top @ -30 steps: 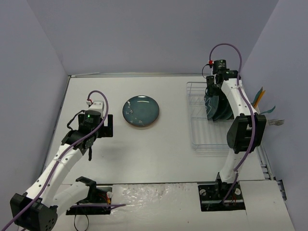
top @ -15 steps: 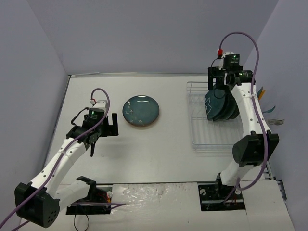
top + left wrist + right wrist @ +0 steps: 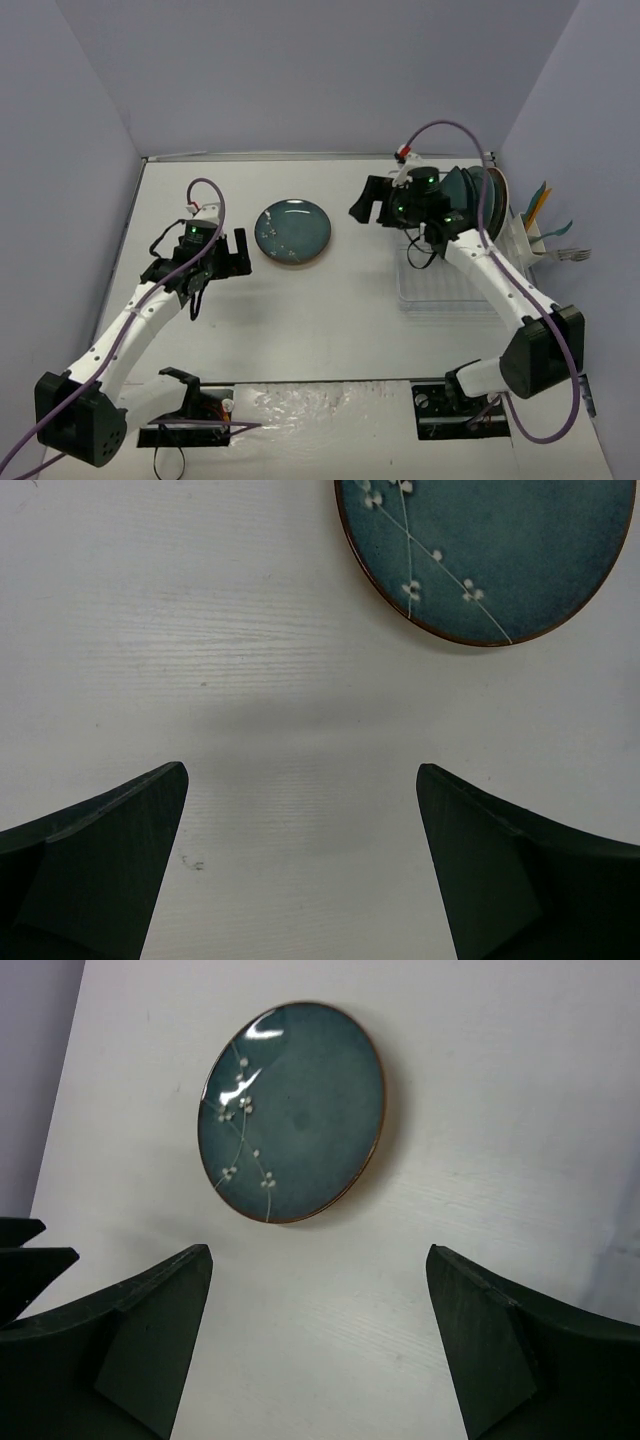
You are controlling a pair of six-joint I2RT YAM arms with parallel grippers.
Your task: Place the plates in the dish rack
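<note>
Lilac walls (image 3: pixel 300 70) enclose a white table (image 3: pixel 330 320) with one teal plate (image 3: pixel 292 232); left tool (image 3: pixel 300 767) and right tool (image 3: pixel 318 1250) gape.

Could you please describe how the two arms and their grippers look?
The left arm and right arm have white links with black joints. A purple cable loops along each, with a red connector near the wrist. A green light glows on each wrist. The left gripper and right gripper have dark, wedge-shaped fingers.

No text, label, brand or number is showing legibly anywhere; the blue-teal plate (image 3: pixel 293 232) is carrying only painted white blossoms.
</note>
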